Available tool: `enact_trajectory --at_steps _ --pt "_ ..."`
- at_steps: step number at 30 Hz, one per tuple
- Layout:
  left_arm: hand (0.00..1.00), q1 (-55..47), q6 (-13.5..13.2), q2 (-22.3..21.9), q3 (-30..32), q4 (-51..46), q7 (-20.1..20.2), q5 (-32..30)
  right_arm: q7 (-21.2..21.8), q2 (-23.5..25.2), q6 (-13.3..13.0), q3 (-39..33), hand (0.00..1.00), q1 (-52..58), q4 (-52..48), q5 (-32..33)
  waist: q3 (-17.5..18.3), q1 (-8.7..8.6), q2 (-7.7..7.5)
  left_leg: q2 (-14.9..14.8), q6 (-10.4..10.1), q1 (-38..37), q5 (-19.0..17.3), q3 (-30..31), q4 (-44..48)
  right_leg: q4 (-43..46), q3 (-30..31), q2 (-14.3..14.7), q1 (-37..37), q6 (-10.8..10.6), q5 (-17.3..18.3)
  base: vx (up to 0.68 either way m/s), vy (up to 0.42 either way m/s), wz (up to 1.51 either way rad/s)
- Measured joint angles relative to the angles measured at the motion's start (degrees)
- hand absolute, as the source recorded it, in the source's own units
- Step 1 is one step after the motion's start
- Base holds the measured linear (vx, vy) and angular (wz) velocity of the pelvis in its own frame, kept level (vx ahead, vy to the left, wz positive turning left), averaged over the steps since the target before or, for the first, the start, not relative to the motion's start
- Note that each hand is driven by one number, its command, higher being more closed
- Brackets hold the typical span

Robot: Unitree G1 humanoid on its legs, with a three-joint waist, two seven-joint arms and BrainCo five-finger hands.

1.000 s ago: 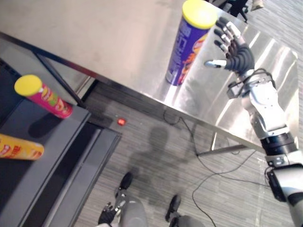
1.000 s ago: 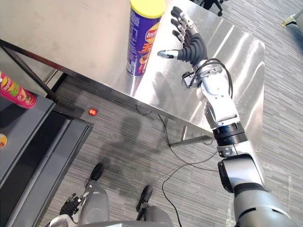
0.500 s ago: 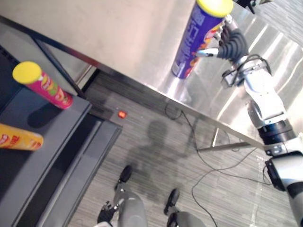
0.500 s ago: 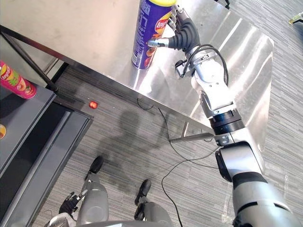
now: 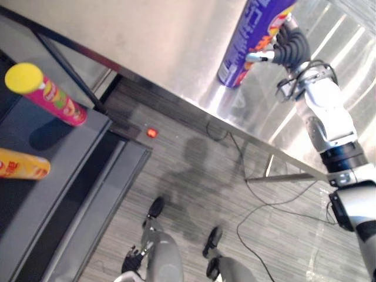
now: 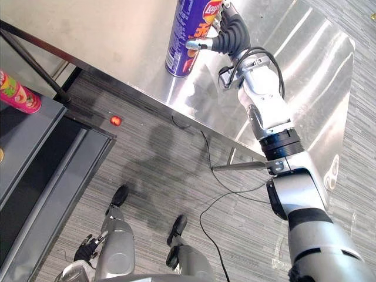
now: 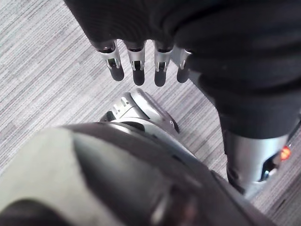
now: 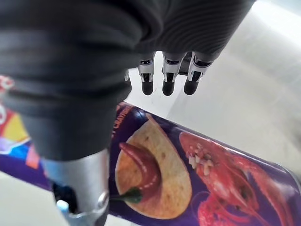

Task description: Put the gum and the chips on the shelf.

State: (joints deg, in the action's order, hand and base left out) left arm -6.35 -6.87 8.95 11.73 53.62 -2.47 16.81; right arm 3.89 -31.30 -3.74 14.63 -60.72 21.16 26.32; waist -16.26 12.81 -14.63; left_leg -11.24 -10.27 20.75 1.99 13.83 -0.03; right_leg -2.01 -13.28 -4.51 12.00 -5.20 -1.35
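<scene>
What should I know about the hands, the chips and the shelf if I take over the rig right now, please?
Right hand: open, at the purple chips can standing on the steel table; fingers straight, not yet closed on it.
Left hand: open, low over the floor, holding nothing.
Shelf: a pink can stands on it, a yellow can stands on it too.
A small red object lies on the floor; I cannot tell if it is the gum.
Left: grasp the purple can, shelve it, then the gum.
</scene>
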Motion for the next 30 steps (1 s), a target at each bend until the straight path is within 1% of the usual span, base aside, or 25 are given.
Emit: enact_trajectory --at_steps 5,8,16,22,25,26,28,30 --pt "0.00 0.1 0.0 0.0 0.2 0.0 -0.1 0.0 0.3 0.0 0.0 2.2 1.00 -1.4 0.0 1.2 -0.4 0.12 -0.24 -0.2 -0.1 0.0 0.0 -0.1 0.0 0.0 0.4 0.2 0.2 0.0 0.0 0.01 -0.002 -0.02" --pt "0.00 0.1 -0.1 0.1 0.6 0.0 -0.2 0.0 0.2 0.0 0.0 2.3 1.00 -2.0 0.0 1.3 -0.6 0.15 -0.66 -0.3 -0.1 0.1 0.1 -0.3 0.0 0.0 0.7 0.3 0.4 0.0 0.0 0.01 -0.003 -0.04" --pt "0.00 0.2 -0.1 0.1 0.5 -0.4 -0.8 0.0 0.6 0.0 0.1 5.9 1.00 -2.0 0.0 1.8 -1.0 0.02 -0.70 -0.3 -0.1 0.2 0.1 -0.3 0.0 0.0 0.8 0.3 0.4 0.0 0.0 0.00 0.000 0.00" --pt "0.00 0.0 0.1 0.1 0.9 -0.4 -0.9 -0.2 1.0 -0.8 0.1 6.1 1.00 -1.8 -0.2 1.8 -1.0 -0.38 -0.70 -0.3 -0.1 -0.6 0.1 -0.4 0.1 0.0 0.9 0.3 -0.2 0.0 0.0 0.01 0.000 0.00" --pt "0.00 -0.1 0.5 0.1 1.1 -0.4 -0.8 -0.2 0.9 -3.9 0.2 5.6 1.00 -0.4 -4.3 1.7 -1.0 -0.61 -0.69 -0.3 -0.1 -1.9 0.1 -0.7 -0.2 0.0 1.1 0.2 -1.3 0.0 0.0 0.00 0.000 -0.02" --pt "0.00 -0.2 0.8 0.2 1.2 -0.4 -0.8 -0.4 1.0 -4.9 0.2 4.2 1.00 1.0 -7.2 1.5 -1.0 -0.89 -0.69 -0.3 -0.1 -2.4 0.1 -0.7 -0.2 0.0 1.1 0.2 -1.7 0.0 0.0 0.00 0.000 0.00" --pt "0.00 -0.4 0.8 0.3 1.6 -0.4 -0.8 -1.4 1.0 -5.3 0.1 1.7 1.00 3.0 -10.8 1.2 -1.0 -1.56 -0.67 -0.2 0.0 -3.2 0.2 -0.8 -0.6 0.0 1.1 0.1 -2.3 0.0 0.0 0.00 0.000 0.00" --pt "0.00 -0.6 0.9 0.3 1.7 -0.4 -0.8 -2.0 1.3 -6.7 -0.1 -1.6 1.00 6.7 -16.5 1.1 -0.9 -1.84 -0.57 0.1 0.2 -4.3 0.4 -1.0 -0.9 0.0 1.2 -0.3 -3.1 0.0 0.1 -0.01 0.010 -0.05"
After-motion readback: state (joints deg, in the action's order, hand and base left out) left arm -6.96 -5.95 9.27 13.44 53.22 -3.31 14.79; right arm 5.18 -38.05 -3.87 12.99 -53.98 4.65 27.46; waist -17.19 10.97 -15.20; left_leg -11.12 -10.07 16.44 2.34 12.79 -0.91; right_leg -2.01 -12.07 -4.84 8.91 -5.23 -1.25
